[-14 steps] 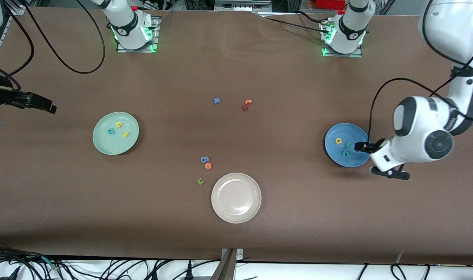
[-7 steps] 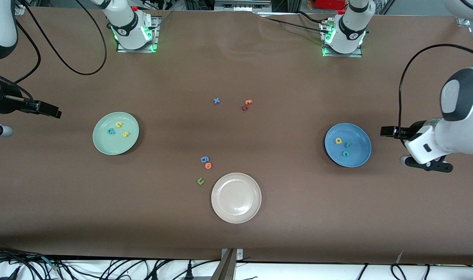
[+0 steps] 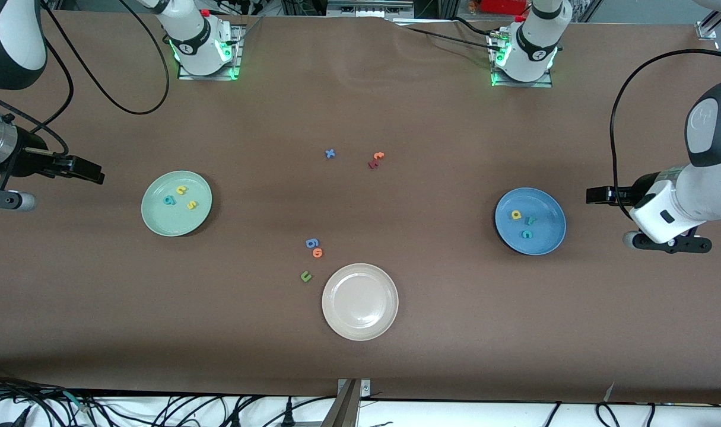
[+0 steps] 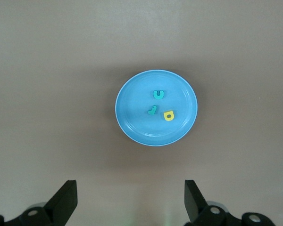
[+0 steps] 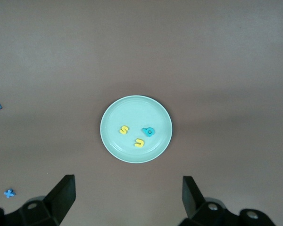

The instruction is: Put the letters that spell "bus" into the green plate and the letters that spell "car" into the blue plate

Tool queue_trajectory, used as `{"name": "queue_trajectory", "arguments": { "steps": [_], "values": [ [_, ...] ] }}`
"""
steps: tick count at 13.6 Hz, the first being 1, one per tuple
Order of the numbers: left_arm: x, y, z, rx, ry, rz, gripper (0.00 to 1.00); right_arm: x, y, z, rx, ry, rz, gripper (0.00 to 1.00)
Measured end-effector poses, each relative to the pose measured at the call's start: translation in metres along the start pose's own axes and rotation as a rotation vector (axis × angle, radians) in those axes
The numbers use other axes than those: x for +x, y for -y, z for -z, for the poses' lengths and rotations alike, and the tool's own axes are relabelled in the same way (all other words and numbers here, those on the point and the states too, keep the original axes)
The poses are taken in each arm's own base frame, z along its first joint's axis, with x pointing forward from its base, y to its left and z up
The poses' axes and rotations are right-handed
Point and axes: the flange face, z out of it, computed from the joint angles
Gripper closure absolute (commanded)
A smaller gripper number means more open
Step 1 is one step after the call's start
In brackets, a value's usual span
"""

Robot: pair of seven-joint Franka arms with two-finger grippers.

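Left gripper (image 4: 128, 202): jaws apart, empty, up over bare table at left arm's end, beside blue plate (image 3: 547, 204). Right gripper (image 5: 125, 200): jaws apart, empty, over bare table beside green plate (image 3: 158, 222).

Blue plate: teal c (image 3: 526, 234), teal r (image 3: 531, 221), yellow a (image 3: 516, 214). Green plate: teal b (image 3: 170, 200), yellow u (image 3: 181, 190), yellow s (image 3: 191, 204).

Front view only: white plate (image 3: 360, 326), seemingly empty; orange o (image 3: 317, 253), green u (image 3: 305, 276) near it.

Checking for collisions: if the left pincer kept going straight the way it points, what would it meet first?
Probably the blue plate: the open, empty left pincer points nearly straight down toward it, though its exact line is unclear, so it might meet the table beside the rim.
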Motion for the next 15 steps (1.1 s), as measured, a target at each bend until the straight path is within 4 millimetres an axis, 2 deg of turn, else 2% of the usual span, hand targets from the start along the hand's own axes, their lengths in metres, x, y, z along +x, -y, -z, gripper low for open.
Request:
{"name": "queue_trajectory", "arguments": {
  "steps": [2, 5, 9, 11, 15],
  "values": [
    [-0.008, 0.0, 0.014, 0.002, -0.023, 0.011, 0.0, 0.0, 0.0, 0.0, 0.0, -0.001, -0.001, 0.0],
    [-0.035, -0.006, 0.039, 0.01, -0.108, 0.023, 0.0, 0.0, -0.001, 0.0, 0.0, -0.002, -0.002, 0.0],
    [-0.078, -0.015, 0.048, 0.013, -0.199, 0.221, 0.0, 0.0, -0.001, 0.0, 0.0, -0.002, -0.002, 0.0],
    [-0.09, -0.011, 0.049, 0.005, -0.233, 0.246, 0.0, 0.0, -0.001, 0.0, 0.0, -0.002, -0.002, 0.0],
    [-0.108, -0.01, 0.068, -0.005, -0.285, 0.255, 0.0, 0.0, -0.001, 0.0, 0.0, -0.002, -0.002, 0.0]
  ]
}}
